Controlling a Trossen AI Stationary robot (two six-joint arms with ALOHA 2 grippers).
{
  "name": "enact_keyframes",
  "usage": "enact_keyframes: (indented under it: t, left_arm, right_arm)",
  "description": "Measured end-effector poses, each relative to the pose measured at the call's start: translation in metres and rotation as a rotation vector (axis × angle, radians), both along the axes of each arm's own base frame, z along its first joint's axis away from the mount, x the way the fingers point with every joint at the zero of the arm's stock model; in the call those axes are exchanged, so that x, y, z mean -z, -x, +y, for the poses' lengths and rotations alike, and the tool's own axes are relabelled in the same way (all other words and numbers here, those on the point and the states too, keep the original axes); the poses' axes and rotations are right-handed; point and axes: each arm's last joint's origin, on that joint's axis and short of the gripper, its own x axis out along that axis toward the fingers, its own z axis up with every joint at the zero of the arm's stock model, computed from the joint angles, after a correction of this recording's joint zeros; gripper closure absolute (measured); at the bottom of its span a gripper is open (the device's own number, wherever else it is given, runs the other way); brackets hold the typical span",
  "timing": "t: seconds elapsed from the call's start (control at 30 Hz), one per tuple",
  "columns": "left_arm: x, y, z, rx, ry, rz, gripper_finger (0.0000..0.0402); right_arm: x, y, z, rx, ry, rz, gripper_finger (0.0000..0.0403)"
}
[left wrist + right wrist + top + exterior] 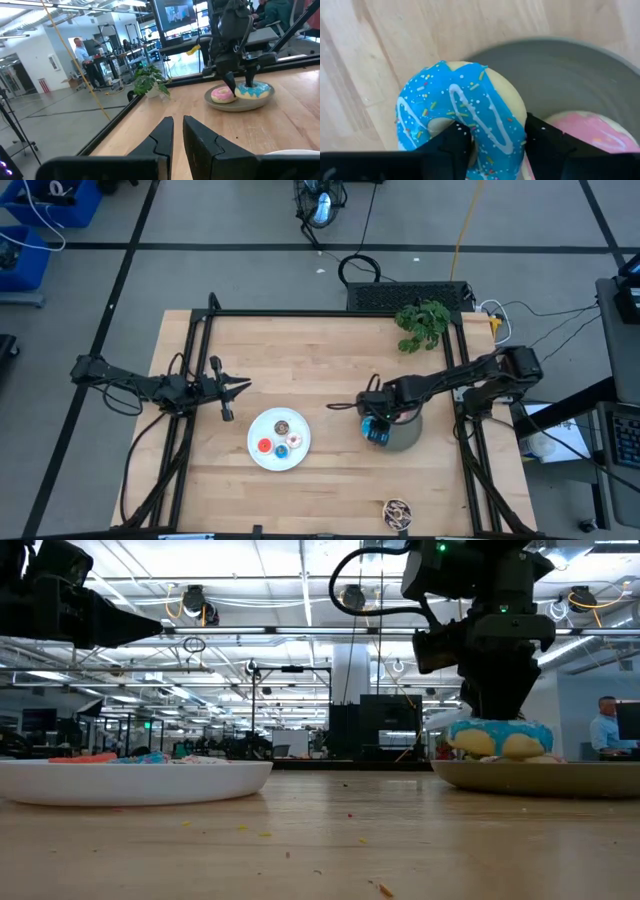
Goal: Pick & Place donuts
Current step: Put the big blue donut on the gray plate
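The blue sprinkled donut [460, 100] lies at the grey plate's [570, 75] edge, part of it out over the wood. The pink donut [592, 130] lies flat on the same plate beside it. My right gripper [497, 145] stands over this plate [408, 442], opening around the blue sprinkled donut [256, 90]. Brown, red, white and blue tiny donuts [283, 426] lie on the white plate [255, 455]. The speckled brown donut [398, 512] lies on the table by the near edge. My left gripper [243, 387] hovers left of the white plate, slightly open and holding nothing. My right gripper straddles one side of the blue sprinkled donut's ring [495, 120] from above, pointing down. One finger [452, 145] stands at the hole and the other [545, 145] outside, between this donut and the pink one. The donut's underside [500, 747] sits at the plate's rim, about level.
A small green plant [422, 325] stands at the table's far right. Black frame rails run along the left, far and right sides. Bare wood lies between the two plates and toward the near edge. People show in the room beyond.
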Motion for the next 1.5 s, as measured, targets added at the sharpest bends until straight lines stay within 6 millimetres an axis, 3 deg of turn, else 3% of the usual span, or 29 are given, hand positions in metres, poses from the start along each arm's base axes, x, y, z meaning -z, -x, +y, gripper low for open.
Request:
enact_keyframes:
  t: [0.37, 0.93, 1.5]
  left_arm:
    - [-0.0001, 0.0, 0.0, 0.0, 0.0, -0.001, 0.0353]
    - [-0.0001, 0.0, 0.0, 0.0, -0.01, 0.002, 0.0353]
    - [0.0005, -0.0001, -0.0004, 0.014, -0.043, 0.016, 0.0353]
  right_arm:
    - [0.0022, 0.0034, -0.0005, 0.018, 0.006, 0.047, 0.0196]
    - [0.003, 0.0061, -0.0035, -0.048, 0.121, 0.064, 0.0068]
    - [0.0021, 0.0058, -0.0019, -0.188, 0.15, 0.055, 0.0055]
